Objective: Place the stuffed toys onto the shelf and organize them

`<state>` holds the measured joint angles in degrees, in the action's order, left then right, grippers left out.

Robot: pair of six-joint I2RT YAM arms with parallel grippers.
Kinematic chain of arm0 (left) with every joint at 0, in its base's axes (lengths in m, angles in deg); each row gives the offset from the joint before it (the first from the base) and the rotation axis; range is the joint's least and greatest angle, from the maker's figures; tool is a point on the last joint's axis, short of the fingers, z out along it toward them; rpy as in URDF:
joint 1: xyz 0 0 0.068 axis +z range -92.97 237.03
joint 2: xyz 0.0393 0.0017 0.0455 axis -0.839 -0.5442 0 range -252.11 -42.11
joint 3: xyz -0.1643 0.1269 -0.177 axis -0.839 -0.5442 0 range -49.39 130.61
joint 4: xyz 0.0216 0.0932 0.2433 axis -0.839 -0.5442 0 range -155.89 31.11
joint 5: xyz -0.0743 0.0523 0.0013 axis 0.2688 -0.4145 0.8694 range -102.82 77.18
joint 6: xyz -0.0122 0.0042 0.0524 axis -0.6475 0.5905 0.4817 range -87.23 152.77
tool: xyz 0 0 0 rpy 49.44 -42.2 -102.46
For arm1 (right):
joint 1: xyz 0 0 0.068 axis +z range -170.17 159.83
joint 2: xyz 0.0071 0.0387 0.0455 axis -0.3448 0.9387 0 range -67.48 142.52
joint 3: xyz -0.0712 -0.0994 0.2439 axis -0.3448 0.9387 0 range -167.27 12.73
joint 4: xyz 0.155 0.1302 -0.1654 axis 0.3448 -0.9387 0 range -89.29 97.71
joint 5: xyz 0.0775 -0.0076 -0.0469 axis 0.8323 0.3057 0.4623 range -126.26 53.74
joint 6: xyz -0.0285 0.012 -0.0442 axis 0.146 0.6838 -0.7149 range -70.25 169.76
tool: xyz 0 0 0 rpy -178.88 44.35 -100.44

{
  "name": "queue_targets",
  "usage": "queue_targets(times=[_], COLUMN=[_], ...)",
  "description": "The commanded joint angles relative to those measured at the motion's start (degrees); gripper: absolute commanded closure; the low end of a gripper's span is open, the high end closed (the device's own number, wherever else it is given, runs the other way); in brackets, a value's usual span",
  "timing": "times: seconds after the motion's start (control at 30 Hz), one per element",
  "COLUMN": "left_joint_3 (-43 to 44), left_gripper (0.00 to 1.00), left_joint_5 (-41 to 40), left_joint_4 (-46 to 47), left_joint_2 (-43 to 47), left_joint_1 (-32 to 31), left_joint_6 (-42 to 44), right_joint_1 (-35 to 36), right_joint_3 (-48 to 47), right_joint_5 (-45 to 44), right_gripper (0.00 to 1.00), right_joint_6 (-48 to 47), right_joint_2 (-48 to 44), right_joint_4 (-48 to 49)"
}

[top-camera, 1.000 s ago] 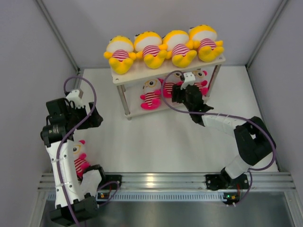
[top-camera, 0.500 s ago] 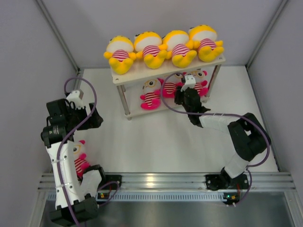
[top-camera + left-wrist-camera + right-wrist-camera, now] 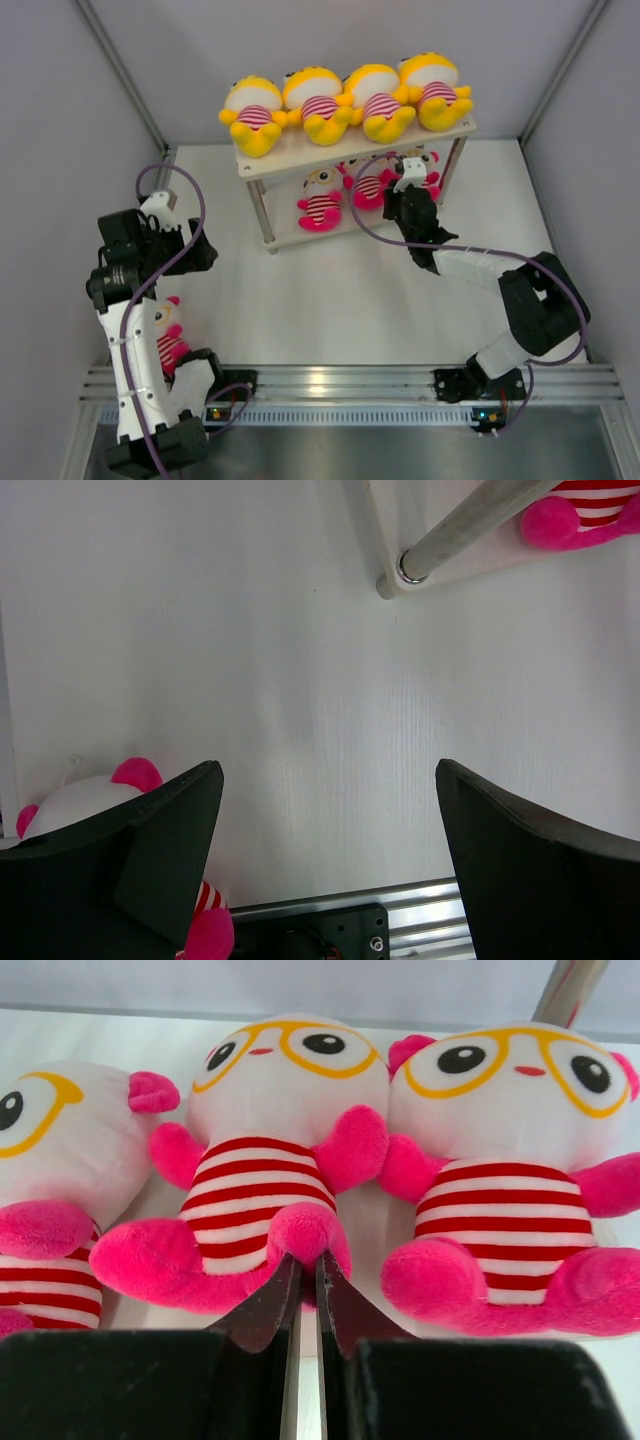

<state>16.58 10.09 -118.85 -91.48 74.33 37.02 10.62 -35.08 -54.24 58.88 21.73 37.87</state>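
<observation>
Stuffed toys (image 3: 375, 98) nearly all on the shelf (image 3: 300, 157); four yellow toys (image 3: 315, 100) abreast on the top board; under that board, three pink ones on the lower tier, half hidden from above. Left pink toy (image 3: 320, 198) plainest in the top view, cut off at the frame edge in the right wrist view; middle pink toy (image 3: 265, 1130) upright between its neighbours, touching the right pink toy (image 3: 510, 1150) arm to arm. Right gripper (image 3: 302, 1260) reaching in at the lower tier, fingers almost together, clamped on the near foot of the middle pink toy; only a sliver of gap showing; amount of plush pinched hard to judge. Fourth pink toy (image 3: 165, 335) off the shelf, lying on the worktop (image 3: 330, 300) near the left arm's base, largely covered by the left arm (image 3: 125, 350); in the left wrist view a white head, two pink ears, a bit of striped body and a pink foot peeping from behind one finger. Left gripper (image 3: 330, 860) over bare worktop, fingers wide apart, nothing between; one metal shelf leg (image 3: 470, 525) and a pink foot cropped at the top of that view.
</observation>
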Motion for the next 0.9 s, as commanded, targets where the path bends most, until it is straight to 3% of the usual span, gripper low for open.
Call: queue_targets(times=[0.0,0.27,0.87], left_joint_3=[0.1,0.1,0.0], left_gripper=[0.07,0.07,0.07], left_joint_5=[0.7,0.6,0.5], left_joint_4=[2.3,2.1,2.2], left_joint_2=[0.7,0.9,1.2], left_joint_1=[0.0,0.0,0.0], left_joint_6=[0.5,0.7,0.9], right_joint_1=[-2.0,-3.5,-3.2], right_joint_3=[1.2,2.6,2.5], right_joint_5=[0.6,1.5,1.0], right_gripper=[0.95,0.89,0.55], right_joint_6=[-1.4,-1.4,-3.9], right_joint_2=[-3.2,-5.5,-11.2], right_joint_4=[0.5,-0.6,-4.5])
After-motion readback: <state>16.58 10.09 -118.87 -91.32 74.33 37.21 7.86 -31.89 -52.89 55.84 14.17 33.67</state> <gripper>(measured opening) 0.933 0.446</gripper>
